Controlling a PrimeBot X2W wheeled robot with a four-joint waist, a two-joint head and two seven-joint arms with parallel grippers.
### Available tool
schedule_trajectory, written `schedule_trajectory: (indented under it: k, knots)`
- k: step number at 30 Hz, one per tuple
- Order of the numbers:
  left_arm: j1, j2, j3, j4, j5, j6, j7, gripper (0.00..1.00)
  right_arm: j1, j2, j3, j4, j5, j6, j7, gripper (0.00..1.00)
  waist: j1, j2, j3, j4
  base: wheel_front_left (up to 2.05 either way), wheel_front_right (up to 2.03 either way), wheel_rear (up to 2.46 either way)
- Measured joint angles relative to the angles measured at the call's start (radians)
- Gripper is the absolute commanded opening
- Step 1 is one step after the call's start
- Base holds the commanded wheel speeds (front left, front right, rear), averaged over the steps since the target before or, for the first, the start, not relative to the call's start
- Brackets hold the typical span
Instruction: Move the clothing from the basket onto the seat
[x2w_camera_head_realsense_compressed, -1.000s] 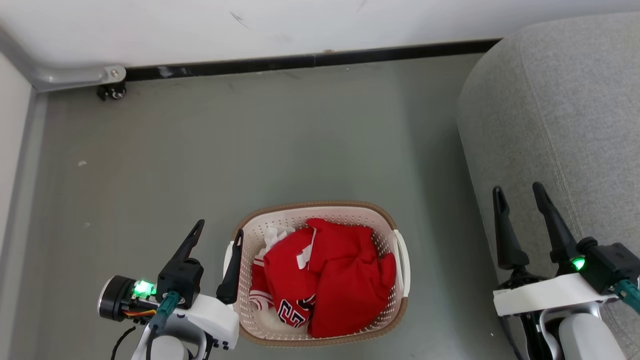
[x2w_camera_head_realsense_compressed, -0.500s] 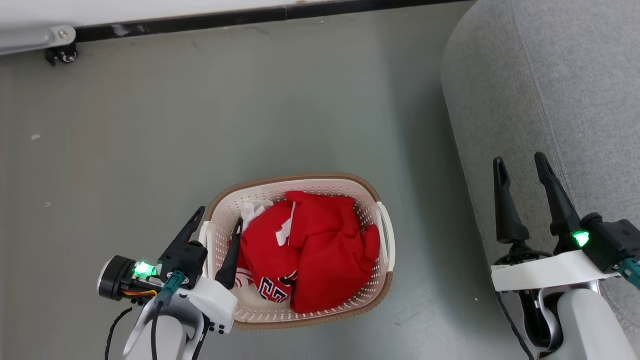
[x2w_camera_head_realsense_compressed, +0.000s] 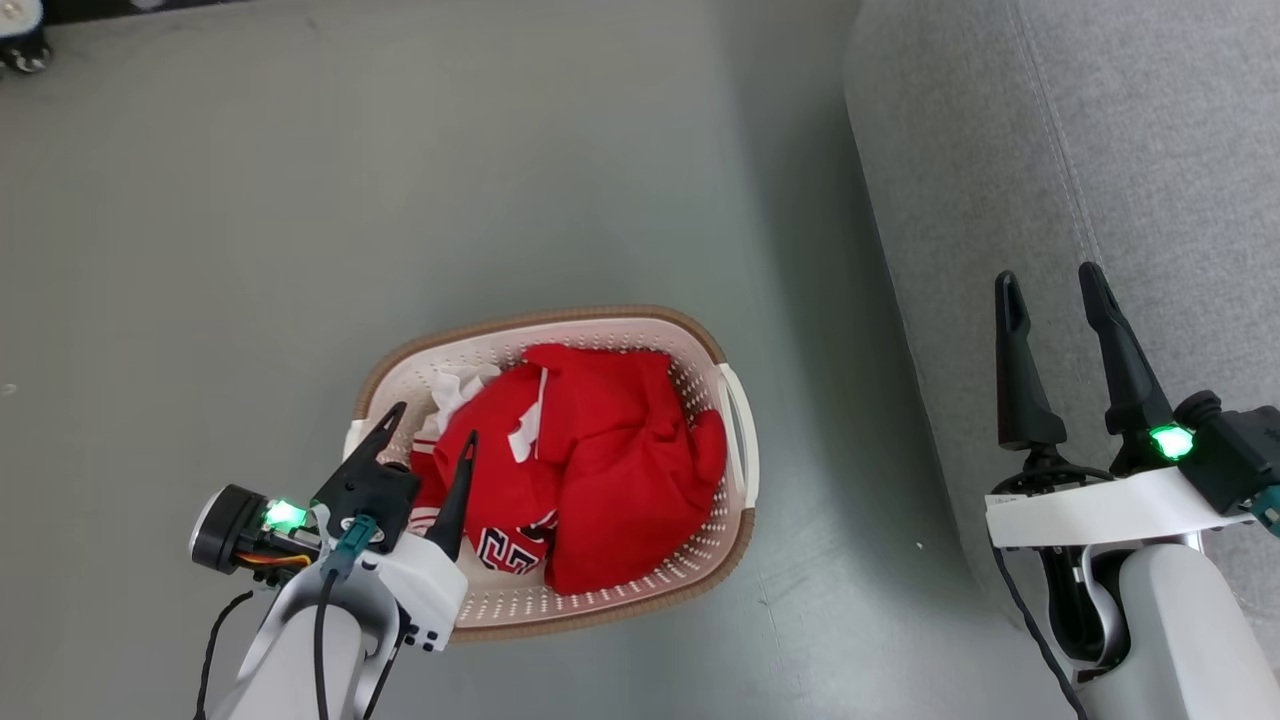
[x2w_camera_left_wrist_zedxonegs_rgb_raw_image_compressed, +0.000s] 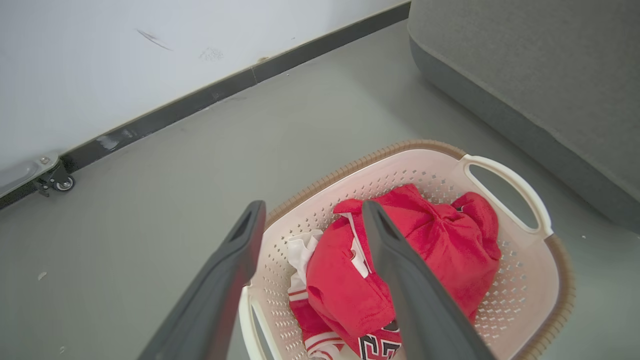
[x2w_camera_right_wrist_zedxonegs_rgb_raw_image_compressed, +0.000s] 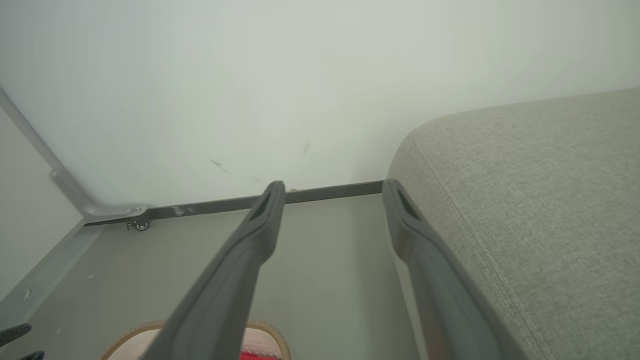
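The cream basket with a brown rim stands on the grey floor. Inside lies the red clothing, a crumpled heap with white trim and black numbers near the front. My left gripper hovers open over the basket's left rim, one finger just inside it, one above the clothing. My right gripper is open and empty over the edge of the light-grey seat, to the right of the basket.
A white wall with a dark baseboard runs behind the basket. A small caster wheel sits by the wall at the far left. Grey floor surrounds the basket.
The head camera has tilted down, so the wall and baseboard have slid out of the top. The left gripper has moved right, over the basket's rim. The right gripper stays open.
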Motion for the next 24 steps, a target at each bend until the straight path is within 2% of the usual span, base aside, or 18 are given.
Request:
schedule_trajectory:
  k: [24]
  knots:
    - [-0.137, 0.046, -0.064, 0.170, 0.082, -0.030, 0.021, 1.00, -0.084, 0.000, 0.030, 0.001, 0.047, 0.000, -0.009, 1.00, 0.0000, 0.0000, 0.143, -0.080, 0.00, 0.00, 0.00]
